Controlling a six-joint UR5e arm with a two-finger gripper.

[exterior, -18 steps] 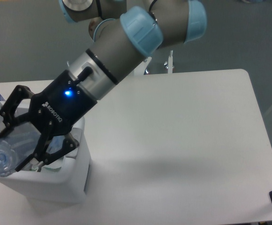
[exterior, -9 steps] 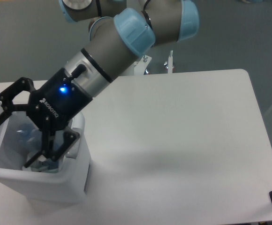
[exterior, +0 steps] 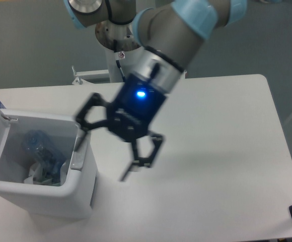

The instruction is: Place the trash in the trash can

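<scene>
The white trash can point(exterior: 78, 189) stands at the table's front left with its lid swung open to the left. Inside it lies the flattened clear bottle point(exterior: 43, 148) with a bluish tint, on top of crumpled clear trash point(exterior: 40, 174). My gripper point(exterior: 103, 148) hangs above the table just right of the can's right wall, blurred by motion. Its fingers point(exterior: 141, 159) are spread wide and hold nothing.
The white table point(exterior: 211, 131) stretches to the right of the can. A grey latch tab point(exterior: 78, 159) sits on the can's right rim. A white stand point(exterior: 90, 74) shows behind the table's far edge.
The gripper let go of the bottle over the can, then pulled out and swung right, clear of the can. The bottle now rests inside the can.
</scene>
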